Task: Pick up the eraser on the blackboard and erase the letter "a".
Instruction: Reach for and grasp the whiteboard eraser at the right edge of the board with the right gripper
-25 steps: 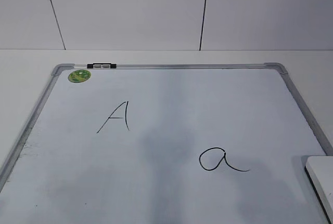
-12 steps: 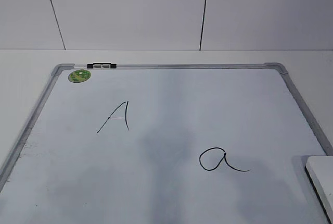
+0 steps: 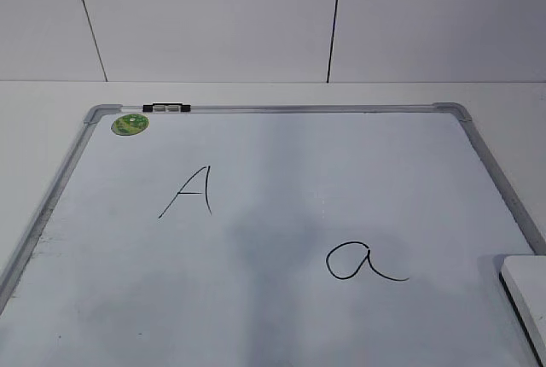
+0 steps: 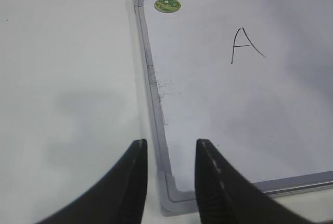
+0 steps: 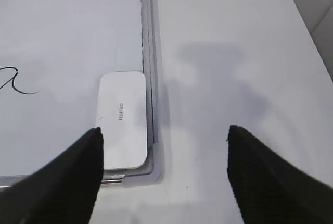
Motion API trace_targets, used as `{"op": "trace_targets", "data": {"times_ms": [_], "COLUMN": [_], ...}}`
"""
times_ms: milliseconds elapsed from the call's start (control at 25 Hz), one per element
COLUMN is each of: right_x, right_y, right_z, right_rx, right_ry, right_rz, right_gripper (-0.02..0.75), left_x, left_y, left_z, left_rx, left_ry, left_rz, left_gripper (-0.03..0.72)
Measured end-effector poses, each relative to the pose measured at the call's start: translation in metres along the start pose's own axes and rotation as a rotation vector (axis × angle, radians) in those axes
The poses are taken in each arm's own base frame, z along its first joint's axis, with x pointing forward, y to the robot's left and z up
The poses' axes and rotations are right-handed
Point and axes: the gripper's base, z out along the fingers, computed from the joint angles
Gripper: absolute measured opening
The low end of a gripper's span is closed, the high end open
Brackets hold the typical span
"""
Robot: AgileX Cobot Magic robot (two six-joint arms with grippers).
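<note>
The white eraser point(image 5: 123, 120) lies flat in the near right corner of the blackboard point(image 3: 281, 109), against the frame; its edge shows in the exterior view point(image 3: 527, 294). The letter "a" point(image 3: 363, 263) is drawn left of the eraser; only its tail point(image 5: 13, 81) shows in the right wrist view. My right gripper point(image 5: 164, 133) is wide open and empty, above the board's near right corner, its left finger over the eraser's near end. My left gripper point(image 4: 170, 148) is open and empty above the near left corner of the blackboard point(image 4: 156, 99). Neither gripper shows in the exterior view.
A capital "A" point(image 3: 192, 190) is drawn left of centre and shows in the left wrist view point(image 4: 244, 46). A round green sticker point(image 3: 130, 124) and a small black clip point(image 3: 167, 108) sit at the far left corner. White table point(image 5: 234, 78) surrounds the board; a panelled wall stands behind.
</note>
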Motion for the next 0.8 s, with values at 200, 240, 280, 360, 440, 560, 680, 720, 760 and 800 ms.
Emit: {"op": "trace_targets", "data": {"times_ms": [200,240,280,360,440,560,680,720,760,800], "right_x": [-0.028,-0.032,-0.034,-0.040,-0.043,-0.046,-0.048,-0.049,-0.049,-0.050], "right_y": [0.002,0.003,0.005,0.006,0.007,0.009,0.012,0.013,0.013,0.014], "right_z": [0.017,0.023,0.027,0.040,0.049,0.058,0.063,0.065,0.068,0.070], "right_rx": [-0.036,-0.047,-0.065,-0.081,-0.091,-0.109,-0.139,-0.146,-0.154,-0.159], "right_ry": [0.168,0.214,0.256,0.343,0.397,0.438,0.445,0.455,0.470,0.481], "right_rz": [-0.001,-0.006,-0.009,-0.024,-0.025,-0.016,-0.015,-0.020,-0.027,-0.030], "right_gripper": [0.589,0.589,0.589,0.589,0.589,0.589,0.589,0.589,0.589,0.589], "left_x": [0.000,0.000,0.000,0.000,0.000,0.000,0.000,0.000,0.000,0.000], "left_y": [0.000,0.000,0.000,0.000,0.000,0.000,0.000,0.000,0.000,0.000], "left_z": [0.000,0.000,0.000,0.000,0.000,0.000,0.000,0.000,0.000,0.000], "left_rx": [0.000,0.000,0.000,0.000,0.000,0.000,0.000,0.000,0.000,0.000], "left_ry": [0.000,0.000,0.000,0.000,0.000,0.000,0.000,0.000,0.000,0.000], "left_rz": [0.000,0.000,0.000,0.000,0.000,0.000,0.000,0.000,0.000,0.000], "left_gripper": [0.235,0.235,0.235,0.235,0.235,0.235,0.235,0.235,0.235,0.235]}}
